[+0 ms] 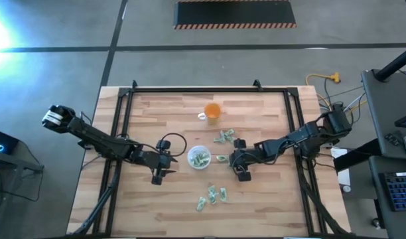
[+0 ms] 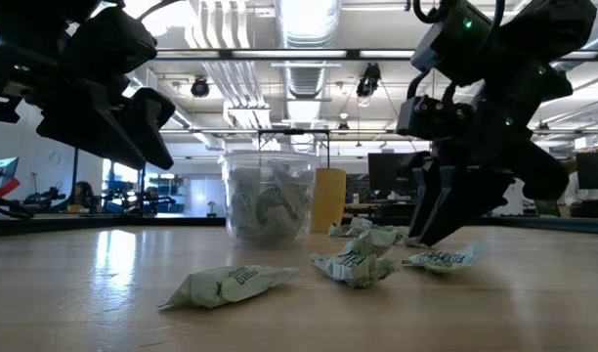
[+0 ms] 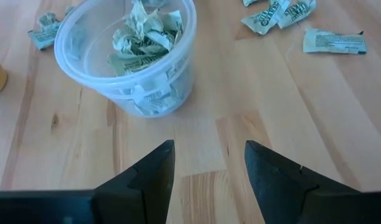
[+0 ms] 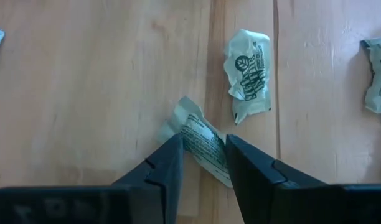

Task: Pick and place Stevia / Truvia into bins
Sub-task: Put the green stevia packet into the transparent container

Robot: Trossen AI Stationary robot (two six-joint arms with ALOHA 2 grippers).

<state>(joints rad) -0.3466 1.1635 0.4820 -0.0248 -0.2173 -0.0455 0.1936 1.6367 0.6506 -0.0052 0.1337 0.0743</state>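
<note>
Right wrist view puts your right gripper (image 4: 203, 155) low over the counter (image 4: 84, 74) with its two fingers closing on a crumpled sachet (image 4: 200, 140); the paper sits between the fingertips, so you are grasping it or just about to, and the pick is the step in hand. Just beyond that gripper lies a second sachet (image 4: 249, 65), and another one (image 4: 378, 74) shows at the edge, off to one side. Your next move, by my reading, is to clench fully, lift clear, and carry the sachet over to the clear bin (image 1: 199, 157), which stands between the two grippers and already holds several crumpled sachets. Your left gripper (image 3: 209, 165) waits released, fingers apart and holding nothing, with the bin just ahead of it. More loose sachets (image 1: 211, 198) lie farther off, near the front edge of the counter, and an orange cup (image 1: 212, 111) stands beyond the bin; leave that one alone.
</note>
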